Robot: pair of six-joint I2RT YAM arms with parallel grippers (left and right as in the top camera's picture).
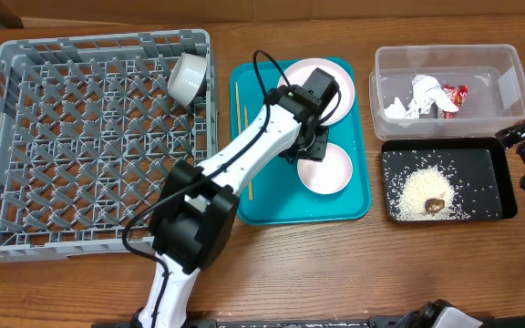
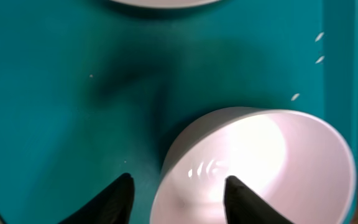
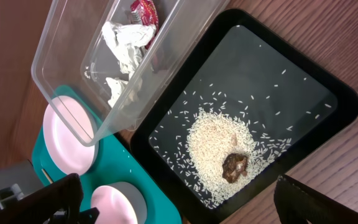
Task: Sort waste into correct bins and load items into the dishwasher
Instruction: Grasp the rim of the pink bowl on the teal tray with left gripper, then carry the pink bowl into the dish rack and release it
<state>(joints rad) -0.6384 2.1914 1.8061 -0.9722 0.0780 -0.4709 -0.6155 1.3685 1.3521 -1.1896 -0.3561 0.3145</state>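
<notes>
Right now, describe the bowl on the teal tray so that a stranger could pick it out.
Find the teal tray between the grey rack and the black tray. On it lie two round white dishes; the bowl is the one nearer the robot's base. Unlike the flat plate behind it, it is deep-walled, and the left pincer straddles its rim.

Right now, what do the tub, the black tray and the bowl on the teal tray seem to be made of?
The tub is likely clear plastic: the paper shows through its walls. The black tray looks smooth and slightly glossy, probably plastic. The bowl is glossy white with bright reflections; ceramic or melamine, I can't tell which.
</notes>
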